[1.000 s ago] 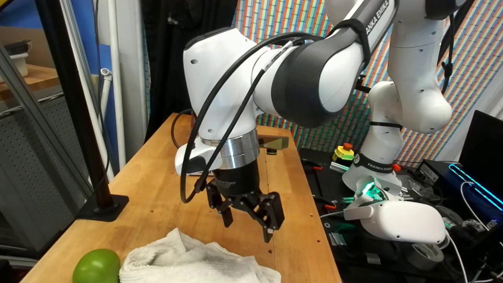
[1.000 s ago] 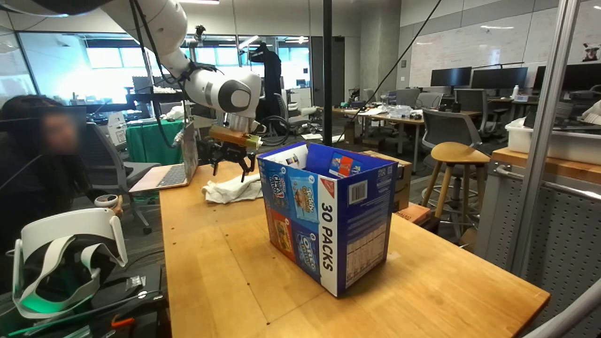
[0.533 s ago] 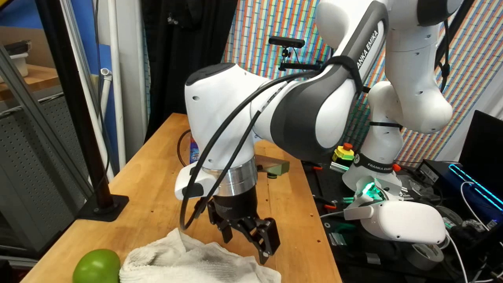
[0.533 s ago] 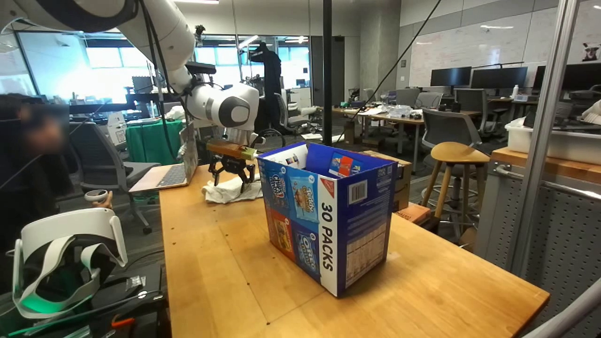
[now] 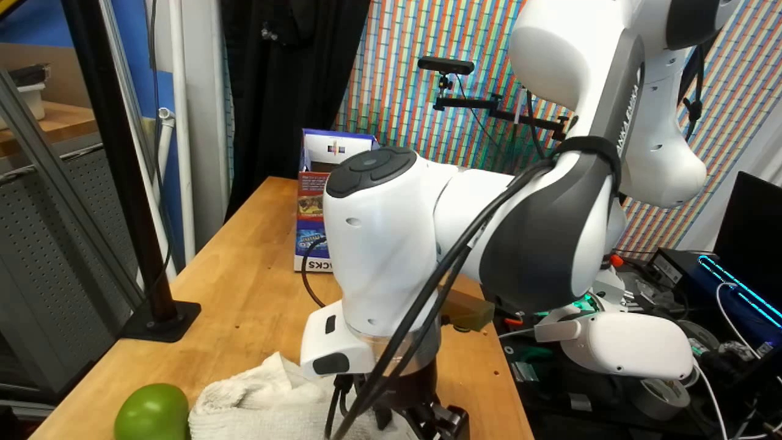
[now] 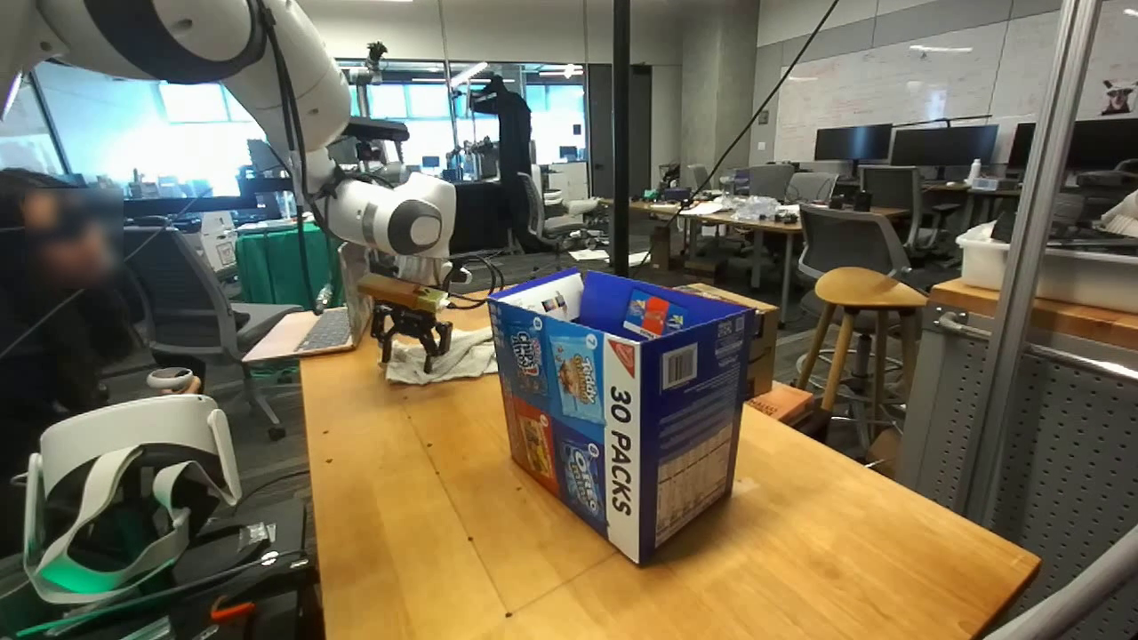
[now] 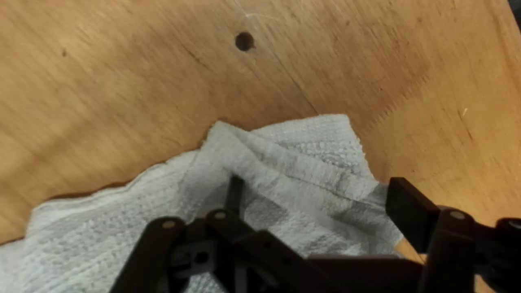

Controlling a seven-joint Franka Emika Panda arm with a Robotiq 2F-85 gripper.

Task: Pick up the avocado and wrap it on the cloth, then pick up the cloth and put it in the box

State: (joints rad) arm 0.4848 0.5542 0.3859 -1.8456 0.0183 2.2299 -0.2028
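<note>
The gripper [image 7: 317,191] is standing spread over the folded cloth [image 5: 269,406], and the avocado [image 5: 151,412] is lying on the surface [image 5: 250,305], just beside that cloth. Probably preparing a cloth grasp, the gripper should be reaching low, catching several layers and closing gently.

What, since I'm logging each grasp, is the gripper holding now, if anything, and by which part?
Nothing: the gripper stands open, its jaws wide apart, with folds of the cloth showing between them. Whether either jaw touches the cloth cannot be told.
</note>
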